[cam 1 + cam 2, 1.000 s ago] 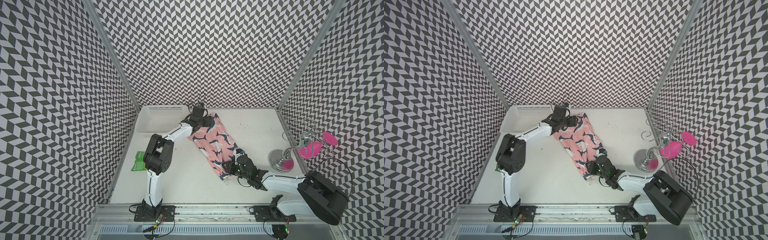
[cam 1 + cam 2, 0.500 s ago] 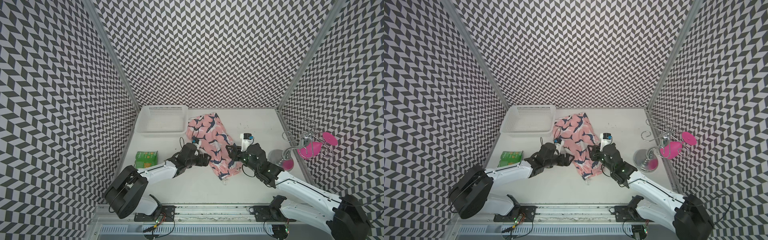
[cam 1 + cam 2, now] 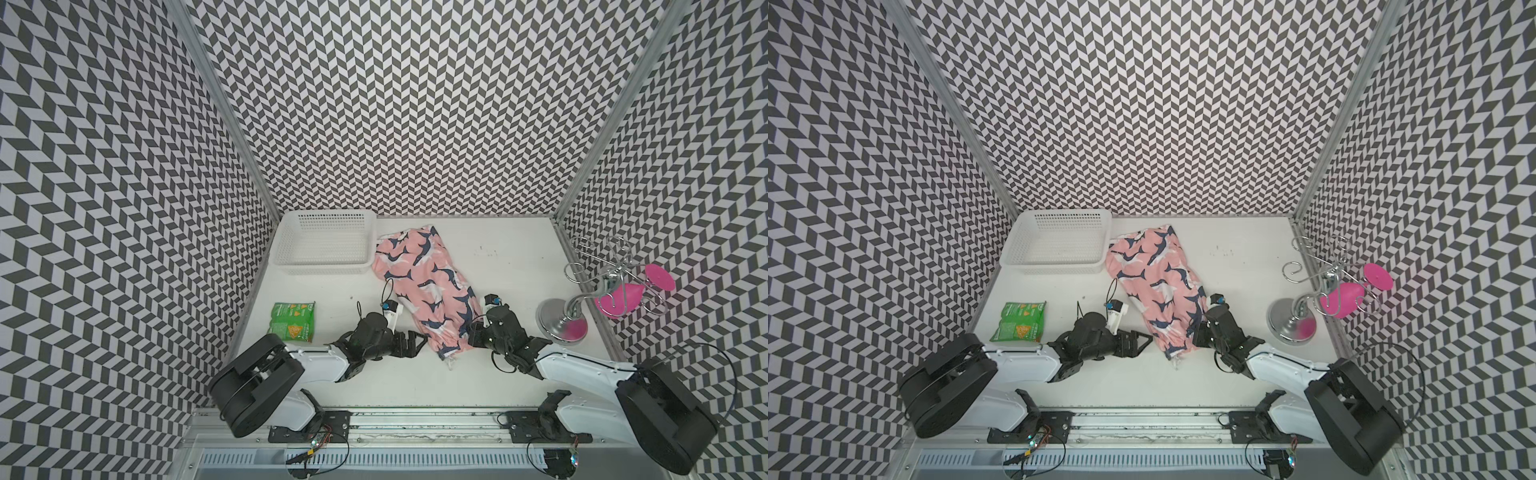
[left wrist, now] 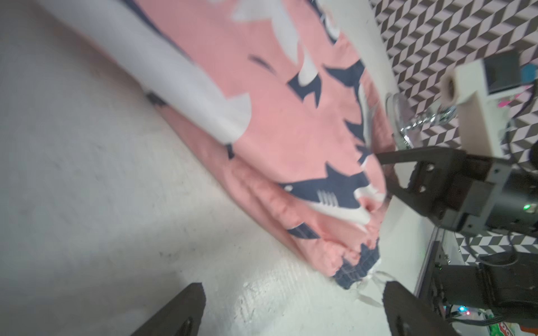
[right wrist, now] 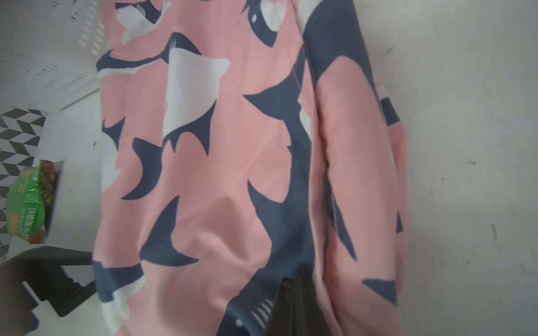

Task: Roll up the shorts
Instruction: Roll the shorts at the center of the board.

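Observation:
The pink shark-print shorts point(image 3: 428, 286) point(image 3: 1156, 286) lie folded into a long strip running from beside the basket toward me. Their gathered waistband end point(image 4: 346, 261), with a white drawstring, is nearest the arms. My left gripper point(image 3: 415, 341) point(image 3: 1140, 338) is open just left of that end. In the left wrist view it point(image 4: 291, 308) spans only bare table, with the waistband corner close to one finger. My right gripper point(image 3: 466, 332) point(image 3: 1196, 332) is at the strip's right edge. In the right wrist view it point(image 5: 294, 302) is shut, and the shorts' fabric point(image 5: 218, 174) puckers around its tips.
A white perforated basket point(image 3: 326, 266) stands at the back left, touching the shorts' far end. A green packet point(image 3: 293, 320) lies by the left wall. A chrome stand point(image 3: 563, 322) carrying pink pieces point(image 3: 623, 295) stands at the right.
My left arm has swung from the shorts' far end by the basket back to the near end, and its gripper has opened wide. My right gripper has closed at the strip's right edge.

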Robot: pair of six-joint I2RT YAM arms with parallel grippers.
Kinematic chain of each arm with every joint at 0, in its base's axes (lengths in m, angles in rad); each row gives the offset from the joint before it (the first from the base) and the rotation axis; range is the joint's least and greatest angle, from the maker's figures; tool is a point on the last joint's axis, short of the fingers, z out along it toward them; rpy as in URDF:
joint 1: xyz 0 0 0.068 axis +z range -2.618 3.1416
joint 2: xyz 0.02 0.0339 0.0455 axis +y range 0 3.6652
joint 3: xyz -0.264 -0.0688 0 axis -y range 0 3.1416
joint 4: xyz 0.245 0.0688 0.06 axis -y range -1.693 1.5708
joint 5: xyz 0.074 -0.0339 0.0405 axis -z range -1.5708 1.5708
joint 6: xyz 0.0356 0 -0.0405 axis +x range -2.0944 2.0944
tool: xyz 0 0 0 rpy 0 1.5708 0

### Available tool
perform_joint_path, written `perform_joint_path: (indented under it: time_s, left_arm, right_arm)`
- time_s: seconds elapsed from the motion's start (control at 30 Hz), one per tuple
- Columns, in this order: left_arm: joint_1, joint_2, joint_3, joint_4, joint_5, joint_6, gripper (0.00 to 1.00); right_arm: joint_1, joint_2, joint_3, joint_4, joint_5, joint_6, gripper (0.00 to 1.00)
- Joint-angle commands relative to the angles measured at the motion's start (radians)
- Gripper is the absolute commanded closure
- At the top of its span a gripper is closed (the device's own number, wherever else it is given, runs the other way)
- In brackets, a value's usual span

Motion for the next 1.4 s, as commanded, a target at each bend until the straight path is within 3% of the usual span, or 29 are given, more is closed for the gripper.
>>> perform_joint_path:
  time_s: [0.0,0.17,0.43,0.53,0.63,0.77,0.8,0.87,0.93,1.0,1.17,1.37]
  left_arm:
    - [-0.037,0.086,0.016,0.032,0.032,-0.036,0.01]
    - [-0.095,0.177,-0.005,0.172,0.064,-0.083,0.00]
    - [-0.099,0.379,0.145,0.172,0.147,-0.073,0.01]
    - [-0.093,0.455,0.184,0.185,0.162,-0.095,0.05]
    - [-0.081,0.484,0.186,0.211,0.149,-0.113,0.20]
    - [-0.073,0.474,0.176,0.218,0.160,-0.122,0.49]
    - [-0.072,0.464,0.177,0.203,0.160,-0.118,0.65]
    - [-0.069,0.441,0.183,0.170,0.162,-0.102,0.86]
    - [-0.055,0.403,0.190,0.119,0.169,-0.092,0.99]
    - [-0.033,0.355,0.193,0.054,0.177,-0.087,1.00]
    - [0.046,0.270,0.199,-0.065,0.249,-0.093,1.00]
    - [0.105,0.210,0.249,-0.228,0.305,-0.020,1.00]
  right_arm:
    - [-0.007,0.044,-0.018,0.111,-0.054,0.027,0.94]
    - [-0.007,0.110,-0.049,0.214,-0.111,0.071,0.95]
    - [-0.007,0.169,-0.035,0.277,-0.169,0.104,0.96]
    - [-0.007,0.158,-0.033,0.272,-0.172,0.108,0.96]
    - [-0.006,0.146,-0.033,0.265,-0.176,0.112,0.96]
    - [-0.007,0.119,-0.030,0.253,-0.182,0.104,0.95]
    - [-0.007,0.107,-0.027,0.246,-0.184,0.094,0.95]
    - [-0.007,0.081,-0.013,0.213,-0.183,0.070,0.94]
    - [-0.007,0.036,0.004,0.172,-0.178,0.026,0.91]
    - [-0.006,-0.031,0.021,0.124,-0.172,-0.036,0.84]
    - [0.025,-0.204,0.050,0.006,-0.136,-0.212,0.54]
    - [0.132,-0.321,0.066,-0.103,-0.016,-0.359,0.43]
